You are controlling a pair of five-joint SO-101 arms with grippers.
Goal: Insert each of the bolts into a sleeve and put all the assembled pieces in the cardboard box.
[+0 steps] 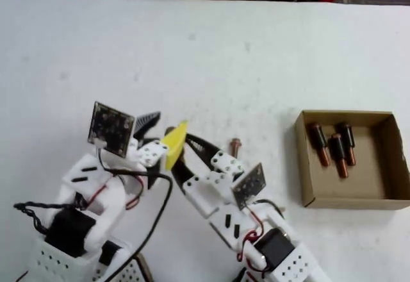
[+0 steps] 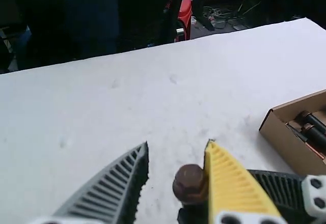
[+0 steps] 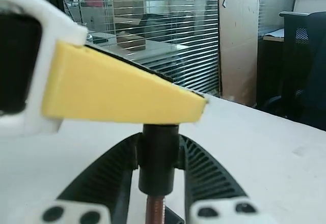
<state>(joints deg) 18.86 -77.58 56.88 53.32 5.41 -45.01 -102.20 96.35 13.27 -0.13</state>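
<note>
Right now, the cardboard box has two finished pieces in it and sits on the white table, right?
Not quite. The high view shows three finished pieces in the cardboard box, not two. The box does sit on the white table.

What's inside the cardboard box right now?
Three assembled pieces, black sleeves on copper bolts, lie side by side in the cardboard box. The floor beneath them is bare cardboard.

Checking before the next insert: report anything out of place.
One bolt sits loose and unassembled on the table, between the right gripper and the box. The three pieces in the box lie side by side. Nothing looks spilled or damaged.
</note>
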